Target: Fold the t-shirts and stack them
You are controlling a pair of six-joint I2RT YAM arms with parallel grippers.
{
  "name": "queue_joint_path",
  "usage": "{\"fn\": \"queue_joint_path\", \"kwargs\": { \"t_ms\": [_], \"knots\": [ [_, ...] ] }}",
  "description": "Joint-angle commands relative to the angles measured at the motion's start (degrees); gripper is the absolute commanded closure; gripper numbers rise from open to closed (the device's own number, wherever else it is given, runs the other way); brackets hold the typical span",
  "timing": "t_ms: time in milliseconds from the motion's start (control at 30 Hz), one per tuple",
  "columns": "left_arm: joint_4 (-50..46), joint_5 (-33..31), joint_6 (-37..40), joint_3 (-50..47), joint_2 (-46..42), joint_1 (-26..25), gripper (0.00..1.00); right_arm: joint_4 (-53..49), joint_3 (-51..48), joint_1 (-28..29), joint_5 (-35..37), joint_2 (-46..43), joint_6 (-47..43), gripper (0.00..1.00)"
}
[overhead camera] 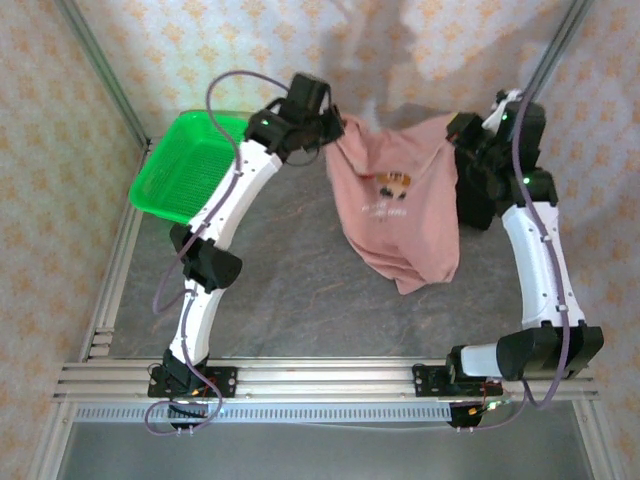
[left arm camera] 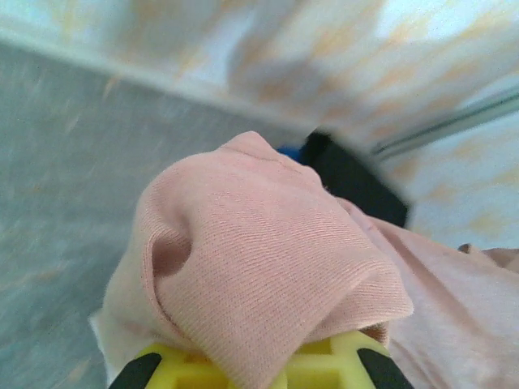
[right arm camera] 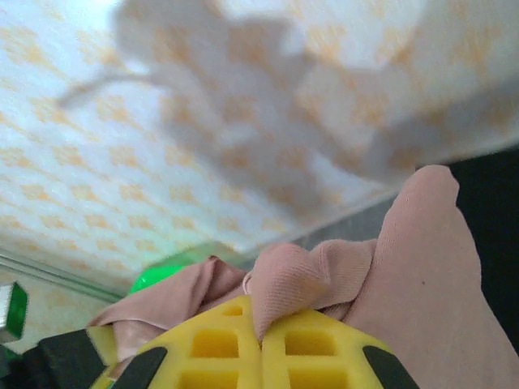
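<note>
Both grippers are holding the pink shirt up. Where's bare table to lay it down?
The widest bare table is near-centre, between the left arm and right arm, from the pink shirt's lower hem to the front rail. It is crowded far left by the green basket and far right where the black shirt lies.

Green mesh basket (overhead camera: 188, 168): far-left corner of the grey table (overhead camera: 300, 300), its left corner reaching past the table's edge. Same basket (right arm camera: 159, 275) is a blurred green sliver in the right wrist view (mesh not legible there). Slotted aluminium rails (overhead camera: 320, 378) run along the near edge. Slanting metal post (overhead camera: 100, 70) at far left. Cream wallpaper (overhead camera: 200, 50), orange floral motif, behind.
</note>
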Motion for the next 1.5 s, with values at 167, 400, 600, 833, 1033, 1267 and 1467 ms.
{"fn": "queue_joint_path", "kwargs": {
  "t_ms": [167,400,600,833,1033,1267,1467],
  "knots": [
    [2.3,3.8,-0.4,-1.2,-5.7,6.7,1.0,-5.5,10.8,-0.4,1.2,1.2,-5.7,0.99],
    [7.0,2.0,-0.3,-32.4,-22.5,12.5,1.0,0.0,-11.9,1.5,-6.2,-11.5,2.8,0.99],
    [10.4,0.5,-0.1,-59.0,-28.5,15.4,1.0,5.3,-32.8,20.5,-2.5,-15.1,9.2,0.99],
    [11.2,-5.6,3.6,-68.8,-25.8,18.0,1.0,14.3,-39.8,38.4,-1.6,-4.6,18.6,0.98],
    [14.3,-6.1,5.3,-71.8,-24.3,21.2,1.0,12.9,-31.1,44.8,-6.5,9.7,18.8,0.93],
    [14.3,-8.0,6.1,-72.7,-27.7,22.8,0.75,8.6,-20.1,48.4,-16.8,22.4,18.3,0.81],
    [12.4,-9.1,2.1,-73.5,-36.7,23.0,0.26,5.2,-10.2,48.7,-22.9,30.7,20.0,0.56]
  ]
}}
